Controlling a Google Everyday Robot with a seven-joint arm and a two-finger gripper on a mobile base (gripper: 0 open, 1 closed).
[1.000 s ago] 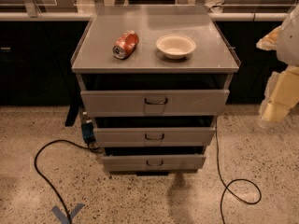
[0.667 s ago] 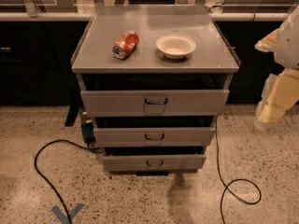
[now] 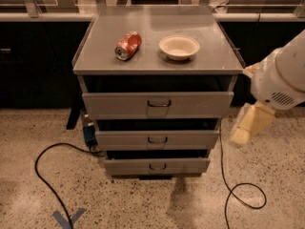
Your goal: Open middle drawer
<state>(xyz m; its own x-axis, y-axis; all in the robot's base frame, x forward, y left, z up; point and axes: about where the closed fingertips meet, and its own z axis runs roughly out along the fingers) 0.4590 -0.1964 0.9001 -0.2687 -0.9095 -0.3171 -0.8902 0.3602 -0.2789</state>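
The grey metal cabinet [image 3: 157, 63] has three drawers. The middle drawer [image 3: 119, 140] is the second one, with a wide flat front and a small dark loop handle [image 3: 157, 140] at its centre. Its front stands slightly behind the top drawer [image 3: 109, 105] front and slightly ahead of the lowest drawer [image 3: 124, 166]. My gripper [image 3: 249, 126] hangs from the white arm [image 3: 286, 75] at the right. It is beside the cabinet's right edge, at about the top drawer's height, and touches nothing.
A crushed red can [image 3: 127, 46] and a white bowl [image 3: 179, 46] sit on the cabinet top. Black cables [image 3: 45, 175] loop on the speckled floor at left and at right [image 3: 245, 194]. A blue device [image 3: 89, 133] hangs at the cabinet's left. Dark counters run behind.
The arm and gripper have moved left and down, closer to the cabinet's right side. The drawers, can and bowl have not moved.
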